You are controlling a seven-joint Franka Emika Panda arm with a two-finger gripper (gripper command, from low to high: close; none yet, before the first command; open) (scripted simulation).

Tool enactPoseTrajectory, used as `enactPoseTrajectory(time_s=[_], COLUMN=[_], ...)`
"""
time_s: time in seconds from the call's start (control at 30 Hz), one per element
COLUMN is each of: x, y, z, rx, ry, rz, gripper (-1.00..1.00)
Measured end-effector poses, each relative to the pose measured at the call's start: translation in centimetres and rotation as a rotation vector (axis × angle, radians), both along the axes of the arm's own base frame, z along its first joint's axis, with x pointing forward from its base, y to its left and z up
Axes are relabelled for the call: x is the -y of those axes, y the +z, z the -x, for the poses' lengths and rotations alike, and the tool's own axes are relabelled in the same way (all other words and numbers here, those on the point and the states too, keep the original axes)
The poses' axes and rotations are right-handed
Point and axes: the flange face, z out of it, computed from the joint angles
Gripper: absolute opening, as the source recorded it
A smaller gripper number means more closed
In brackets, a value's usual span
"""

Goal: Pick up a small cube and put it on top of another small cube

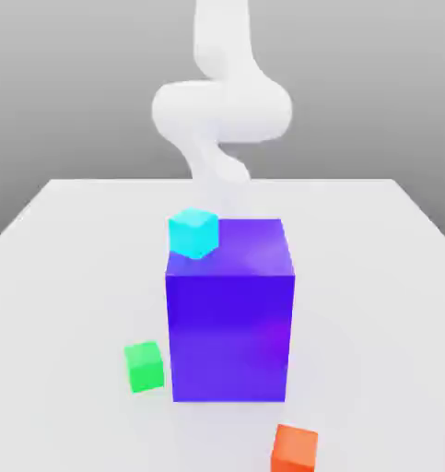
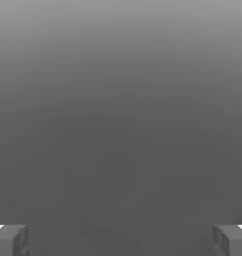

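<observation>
Zero readable writing; green cube beside blue block; gripper spread wide, empty.

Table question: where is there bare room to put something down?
The table is bare to the right of the blue block and behind it. The near edge is crowded: green cube beside the block, orange cube in front. The cyan cube takes one block-top corner.

orange cube cropped (bottom edge), arm blurred
</observation>
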Motion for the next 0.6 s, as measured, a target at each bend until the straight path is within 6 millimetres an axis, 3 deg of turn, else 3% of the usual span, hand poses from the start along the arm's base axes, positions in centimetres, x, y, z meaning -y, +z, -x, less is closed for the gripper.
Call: enactPoseTrajectory(time_s=[0.3,0.6], x=[-5.2,-12.8], y=[-9.1,-19.9], z=[-8.7,-13.9], rx=[-0.156,-0.262], ry=[0.434,0.840], rz=[0.078,0.187], gripper=[0.00,0.00])
